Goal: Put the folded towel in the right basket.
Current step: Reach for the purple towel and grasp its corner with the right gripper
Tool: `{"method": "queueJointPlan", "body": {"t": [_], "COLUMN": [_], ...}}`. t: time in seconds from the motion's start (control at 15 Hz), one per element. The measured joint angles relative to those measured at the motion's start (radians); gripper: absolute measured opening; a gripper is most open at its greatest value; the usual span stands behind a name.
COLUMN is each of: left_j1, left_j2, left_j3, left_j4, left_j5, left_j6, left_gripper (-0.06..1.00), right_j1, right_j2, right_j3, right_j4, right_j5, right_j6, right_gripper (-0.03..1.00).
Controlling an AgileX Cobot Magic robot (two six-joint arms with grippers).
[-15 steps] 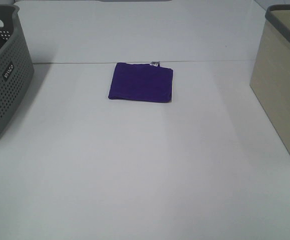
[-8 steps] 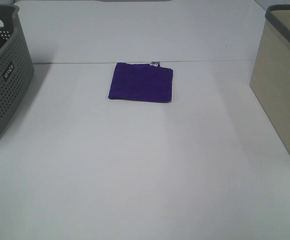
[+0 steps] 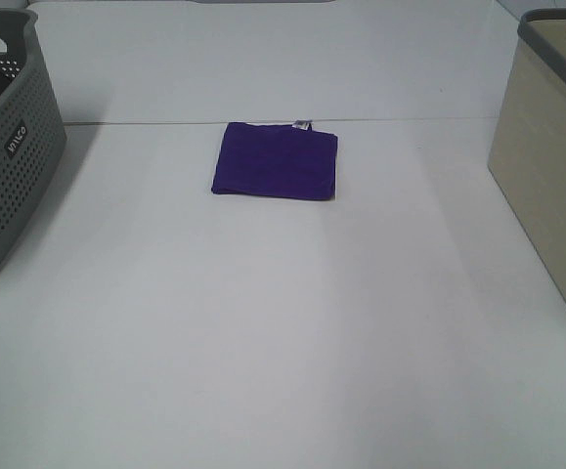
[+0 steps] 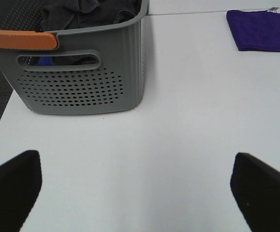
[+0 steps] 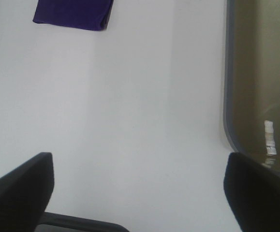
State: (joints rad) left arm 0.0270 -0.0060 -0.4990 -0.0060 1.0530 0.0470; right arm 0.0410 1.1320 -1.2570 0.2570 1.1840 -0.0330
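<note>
A folded purple towel (image 3: 276,161) lies flat on the white table, a small tag at its far edge. It also shows in the left wrist view (image 4: 261,30) and the right wrist view (image 5: 73,13). The beige right basket (image 3: 554,147) stands at the table's right edge; the right wrist view looks down into its empty inside (image 5: 263,72). Neither arm shows in the high view. My left gripper (image 4: 135,193) is open over bare table beside the grey basket. My right gripper (image 5: 140,193) is open over bare table, between the towel and the beige basket.
A grey perforated basket (image 3: 4,147) with dark clothes inside stands at the left edge; it also shows in the left wrist view (image 4: 77,67), an orange bar (image 4: 21,39) by its rim. A seam (image 3: 165,123) crosses the table behind the towel.
</note>
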Motion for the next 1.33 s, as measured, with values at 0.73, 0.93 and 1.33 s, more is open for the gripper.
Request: {"method": "queueJointPlan", "body": {"t": [0.73, 0.93, 1.33], "left_j1": [0.000, 0.000, 0.000], "left_j2": [0.000, 0.000, 0.000], "left_j3": [0.000, 0.000, 0.000], "left_j4": [0.000, 0.000, 0.000], "left_j5": [0.000, 0.000, 0.000], "left_j6": [0.000, 0.000, 0.000], "left_gripper": [0.99, 0.99, 0.99], "right_j1": [0.000, 0.024, 0.118], "right_j2": [0.856, 1.036, 1.258], "right_j3": [-0.843, -0.982, -0.994], "right_j4": [0.100, 0.149, 0.211], "right_j5": [0.027, 0.026, 0.013], "right_j6": [0.000, 0.001, -0.010], "right_gripper": [0.91, 0.90, 0.89]}}
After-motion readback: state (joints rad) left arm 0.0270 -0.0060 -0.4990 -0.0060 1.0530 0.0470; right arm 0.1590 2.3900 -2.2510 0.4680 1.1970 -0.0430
